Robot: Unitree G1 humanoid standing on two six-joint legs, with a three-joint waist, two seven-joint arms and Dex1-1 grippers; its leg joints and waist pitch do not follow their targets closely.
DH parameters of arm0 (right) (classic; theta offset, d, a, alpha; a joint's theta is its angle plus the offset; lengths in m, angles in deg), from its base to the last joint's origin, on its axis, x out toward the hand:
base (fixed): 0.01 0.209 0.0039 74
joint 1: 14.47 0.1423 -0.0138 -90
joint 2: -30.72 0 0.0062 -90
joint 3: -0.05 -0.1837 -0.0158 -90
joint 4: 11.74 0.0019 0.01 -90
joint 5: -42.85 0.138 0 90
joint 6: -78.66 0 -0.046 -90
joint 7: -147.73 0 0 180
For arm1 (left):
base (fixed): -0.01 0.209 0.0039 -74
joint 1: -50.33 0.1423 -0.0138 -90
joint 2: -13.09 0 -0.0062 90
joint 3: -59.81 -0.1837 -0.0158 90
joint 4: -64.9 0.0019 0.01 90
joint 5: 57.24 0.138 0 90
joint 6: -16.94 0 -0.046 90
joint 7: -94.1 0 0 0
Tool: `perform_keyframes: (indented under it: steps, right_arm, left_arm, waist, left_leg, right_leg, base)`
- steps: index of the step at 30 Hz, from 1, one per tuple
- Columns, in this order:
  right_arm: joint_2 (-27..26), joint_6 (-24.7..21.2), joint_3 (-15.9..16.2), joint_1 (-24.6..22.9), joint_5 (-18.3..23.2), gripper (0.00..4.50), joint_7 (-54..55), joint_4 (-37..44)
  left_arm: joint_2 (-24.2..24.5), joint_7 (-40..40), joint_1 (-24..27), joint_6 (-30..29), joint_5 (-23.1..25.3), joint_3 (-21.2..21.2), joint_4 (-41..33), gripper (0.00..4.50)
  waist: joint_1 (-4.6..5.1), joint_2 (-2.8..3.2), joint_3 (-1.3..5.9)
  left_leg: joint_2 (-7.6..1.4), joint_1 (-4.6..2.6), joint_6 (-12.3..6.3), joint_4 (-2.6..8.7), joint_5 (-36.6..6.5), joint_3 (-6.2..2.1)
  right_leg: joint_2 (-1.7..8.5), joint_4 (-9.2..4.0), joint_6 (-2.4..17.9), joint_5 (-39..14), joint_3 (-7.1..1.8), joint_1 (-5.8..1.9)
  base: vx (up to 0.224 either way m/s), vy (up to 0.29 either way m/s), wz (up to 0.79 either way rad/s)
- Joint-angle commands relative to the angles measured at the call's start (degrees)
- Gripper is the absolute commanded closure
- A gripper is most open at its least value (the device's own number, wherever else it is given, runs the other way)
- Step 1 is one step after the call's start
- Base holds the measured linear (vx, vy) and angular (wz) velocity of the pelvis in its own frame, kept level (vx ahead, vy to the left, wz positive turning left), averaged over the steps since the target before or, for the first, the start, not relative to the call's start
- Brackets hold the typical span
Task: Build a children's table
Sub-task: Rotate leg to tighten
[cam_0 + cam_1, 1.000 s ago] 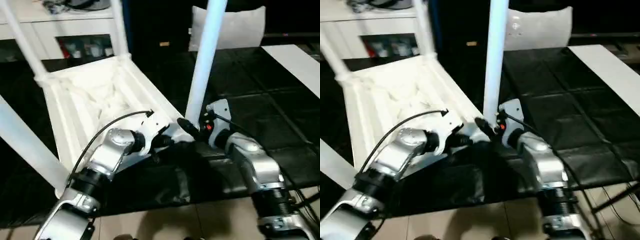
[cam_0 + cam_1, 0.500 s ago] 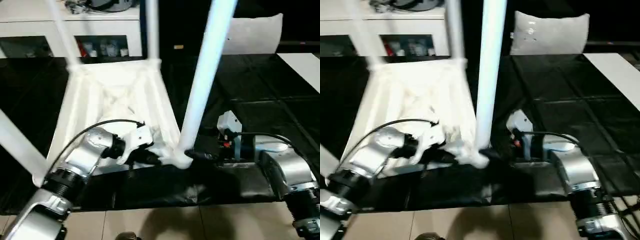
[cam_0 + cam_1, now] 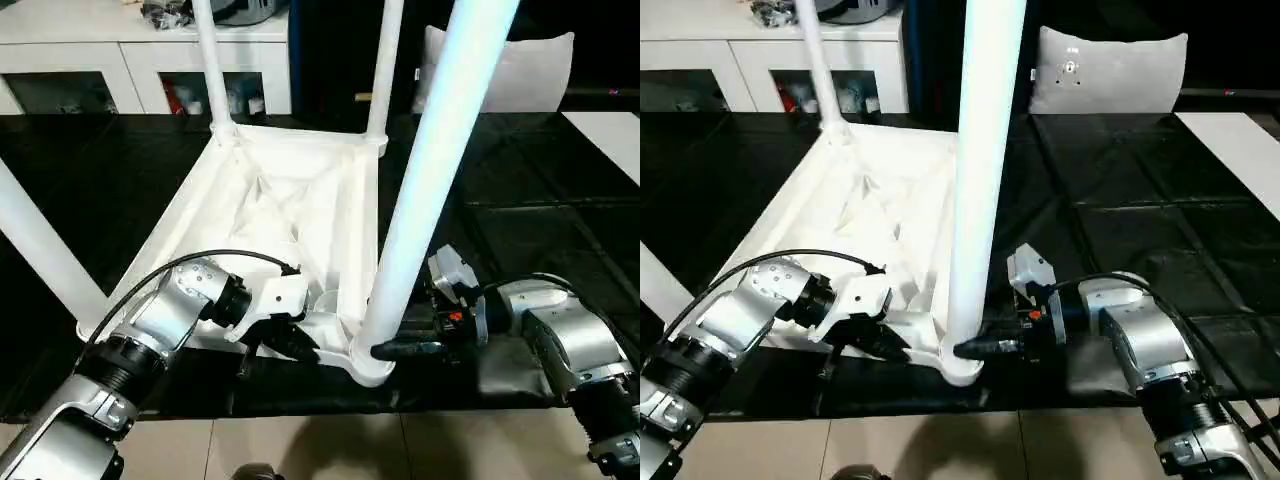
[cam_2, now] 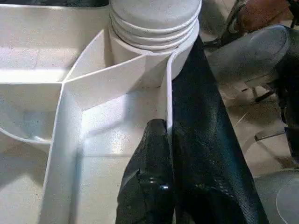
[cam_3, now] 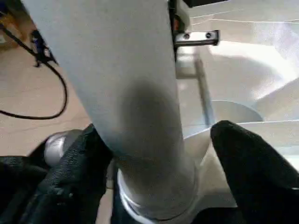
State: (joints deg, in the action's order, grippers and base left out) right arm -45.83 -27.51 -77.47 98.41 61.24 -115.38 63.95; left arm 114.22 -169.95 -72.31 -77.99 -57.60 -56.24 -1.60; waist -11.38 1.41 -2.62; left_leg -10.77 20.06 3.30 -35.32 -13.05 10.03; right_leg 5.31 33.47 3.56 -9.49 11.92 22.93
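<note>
The white table top (image 3: pixel 290 200) lies upside down on the black mat, ribs facing up. Legs stand in its corner sockets: two at the far corners (image 3: pixel 210 60), one at the near left (image 3: pixel 40 250), and a thick one at the near right (image 3: pixel 430 180). My left gripper (image 3: pixel 300 340) is shut on the top's near rim (image 4: pixel 169 102) beside that near-right socket (image 4: pixel 154 28), one finger (image 4: pixel 149 182) inside the wall. My right gripper (image 3: pixel 395 350) straddles the base of the near-right leg (image 5: pixel 126 84), its fingers (image 5: pixel 70 182) on either side of it.
A grey-white cushion (image 3: pixel 520 75) stands at the back right. A white cabinet (image 3: pixel 130 50) runs along the back left. The black mat (image 3: pixel 540 200) spreads to the right, with a white panel (image 3: pixel 610 130) at its far right. Pale tiled floor (image 3: pixel 330 450) lies at the mat's near edge.
The table top has swung round on the mat, so its long sides now run away from me. Both grippers stayed at the near-right corner. The camera also shifted.
</note>
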Motion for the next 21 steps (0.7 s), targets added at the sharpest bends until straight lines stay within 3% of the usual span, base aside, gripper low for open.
perform_keyframes:
  steps: [1,8,16,19,21]
  right_arm:
    - [0.55,-0.79,0.46,1.07,0.92,1.26,-1.18,-0.09]
    - [0.66,-2.38,0.96,0.83,1.35,1.88,-2.56,0.45]
    - [-0.66,-6.15,-0.19,-0.24,3.5,2.39,-0.39,2.82]
    - [-2.99,-6.63,-0.82,-0.98,1.78,2.42,6.19,3.25]
    - [-7.81,-6.0,-2.38,-0.75,-0.95,2.42,16.75,0.9]
  left_arm:
    - [-0.16,-3.58,-1.37,1.34,-0.22,-1.83,-1.31,4.5]
    - [-0.15,-3.53,-1.62,1.67,-0.09,-1.74,-0.67,4.5]
    - [-0.74,-2.48,-1.23,-1.01,-1.45,-0.36,-0.83,4.5]
    - [-2.45,1.27,-1.17,-4.18,-2.01,1.15,-1.45,4.5]
    - [-5.5,8.44,-1.25,-8.25,-1.42,2.99,-1.35,4.5]
  waist:
    - [0.52,-0.64,4.35]
    - [0.51,-0.88,4.33]
    - [0.51,-0.61,4.33]
    - [0.71,-0.61,4.1]
    - [1.22,-0.56,3.73]
  left_leg:
    - [-3.79,-0.02,-3.88,3.88,-2.99,-1.39]
    - [-3.51,-0.01,-3.43,3.87,-3.32,-1.25]
    - [-3.6,-0.02,-3.18,3.89,-3.33,-1.33]
    - [-3.51,-0.07,-2.42,4.03,-4.37,-1.32]
    - [-3.16,-0.37,-1.14,4.0,-5.81,-1.23]
  right_leg:
    - [5.38,-4.43,-0.43,-17.94,-5.12,-3.77]
    - [5.31,-4.74,-1.59,-19.61,-5.02,-3.84]
    - [5.29,-4.78,-1.74,-19.46,-4.95,-3.79]
    - [5.31,-5.23,-2.31,-21.59,-4.78,-3.73]
    - [5.3,-6.09,-3.62,-25.39,-4.37,-3.39]
  base:
    - [0.0,0.0,0.0]
    - [0.0,0.0,0.0]
    - [0.0,0.0,0.0]
    - [0.0,0.0,0.0]
    - [0.0,0.0,0.0]
